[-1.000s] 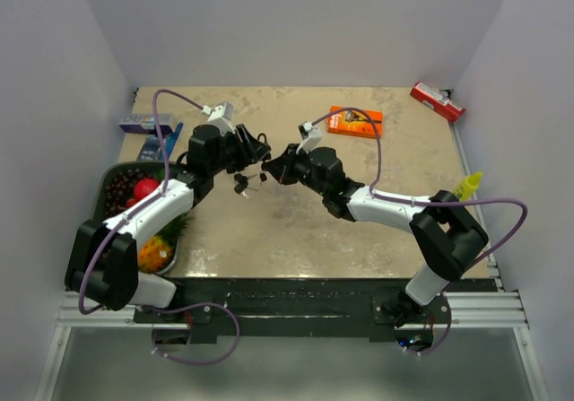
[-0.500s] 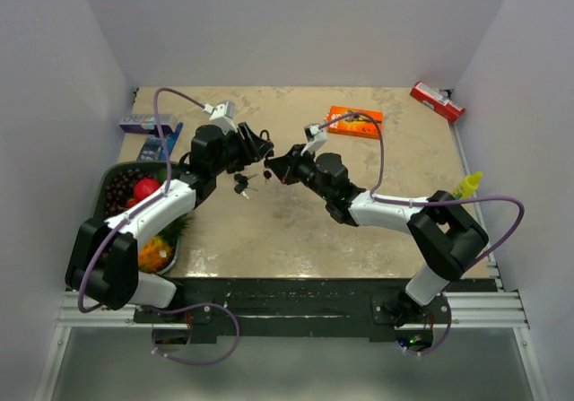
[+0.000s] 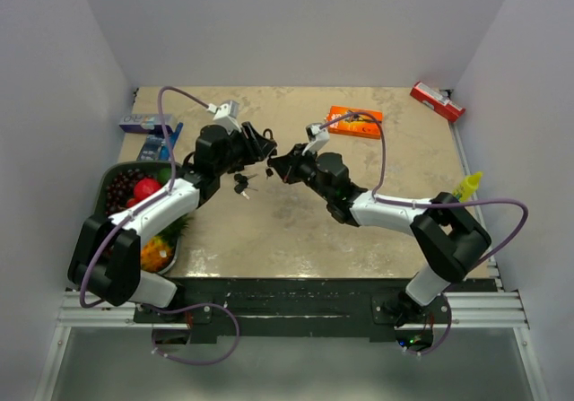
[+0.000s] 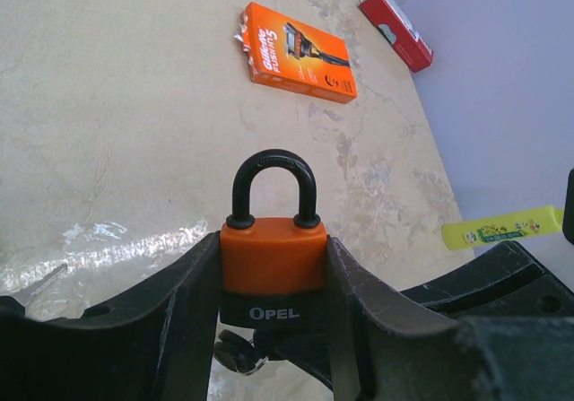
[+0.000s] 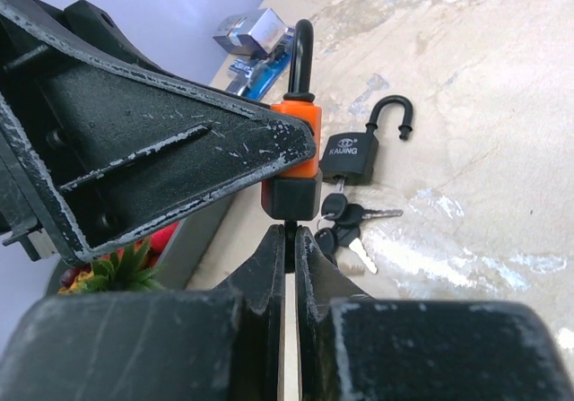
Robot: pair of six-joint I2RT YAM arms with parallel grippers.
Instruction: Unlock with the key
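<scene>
Clamping the orange padlock upright in the left gripper, above the table, with shackle closed. Pressing the right gripper, pinched nearly together, against its underside, with any key hidden. Probably seating the key; next needing a firm twist without dragging the lock body.

Left arm stretched forward and angled inward, right arm angled inward likewise, grippers met almost tip to tip, left gripper clamped on the orange padlock, right gripper held just beneath it, fingers pressed nearly together.
</scene>
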